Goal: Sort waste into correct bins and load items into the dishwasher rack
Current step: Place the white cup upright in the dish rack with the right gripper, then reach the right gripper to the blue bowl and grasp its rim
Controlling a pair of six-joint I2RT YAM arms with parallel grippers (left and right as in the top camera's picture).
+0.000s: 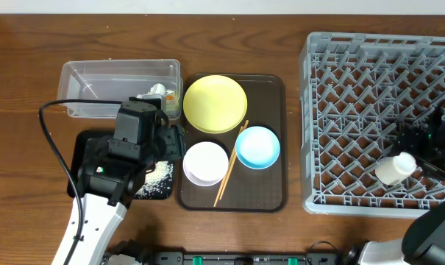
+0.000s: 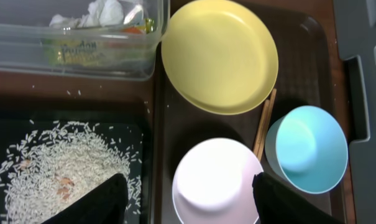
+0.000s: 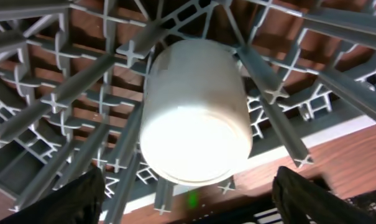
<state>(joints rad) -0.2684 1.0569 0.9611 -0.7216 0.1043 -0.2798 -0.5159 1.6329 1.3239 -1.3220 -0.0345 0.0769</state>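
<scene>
Held well above the table, the left gripper (image 2: 188, 186) has its two dark fingers (image 2: 94, 202) spread wide. In its wrist view, one appears over the rice and one near the white bowl's right rim, and contact cannot be made out. The bowl stands in the lower left of the dark brown serving tray (image 2: 299, 62). The wooden chopsticks (image 2: 264, 124) lie just beside it, slanting up toward the yellow plate (image 2: 219, 56) at the tray's top. The light blue bowl (image 2: 306, 149) sits on the far side of the chopsticks, toward the right of the frame. Left of the tray, loose rice grains (image 2: 63, 162) are heaped in the black tray (image 2: 7, 124). Above that, the clear tub (image 2: 82, 37) holds the crumpled tissue (image 2: 104, 11) and the green-yellow wrapper (image 2: 82, 53).

At the far right of the overhead view, the right gripper (image 3: 188, 177) is also parted. Its fingertips (image 3: 69, 196) show at the bottom corners of the wrist view, apart from the pale cup (image 3: 197, 118) seen between them. The cup lies tilted among the pegs, a closed, rounded end toward the camera. It is in the lower right part of the grey dishwasher rack (image 1: 354, 73). The wooden table (image 1: 31, 51) shows through the lattice.
</scene>
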